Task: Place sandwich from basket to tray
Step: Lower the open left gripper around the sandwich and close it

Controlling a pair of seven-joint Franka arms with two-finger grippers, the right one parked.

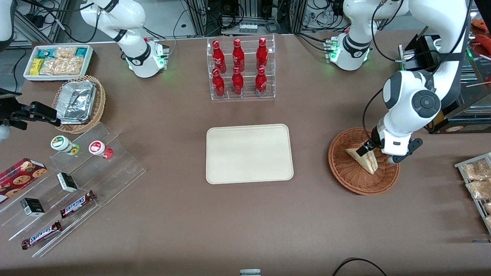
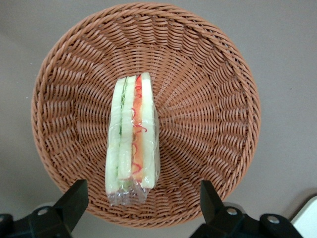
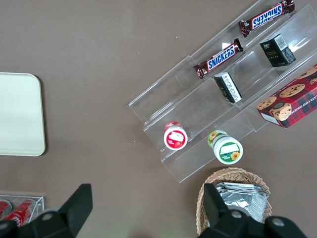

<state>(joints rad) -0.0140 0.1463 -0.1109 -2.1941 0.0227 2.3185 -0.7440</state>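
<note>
Toward the parked arm's end of the surface from the gripper lies the tray. Directly below the gripper, the sandwich stands on edge inside the basket; fingers spread wide, gripping nothing.

Brown surface, cream tray corner, clear stepped rack with two Snickers bars, two dark boxes, two lidded cups, cookie box, foil-filled wicker basket.

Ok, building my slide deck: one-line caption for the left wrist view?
Open gripper hovers above the wrapped sandwich lying in the wicker basket.
</note>
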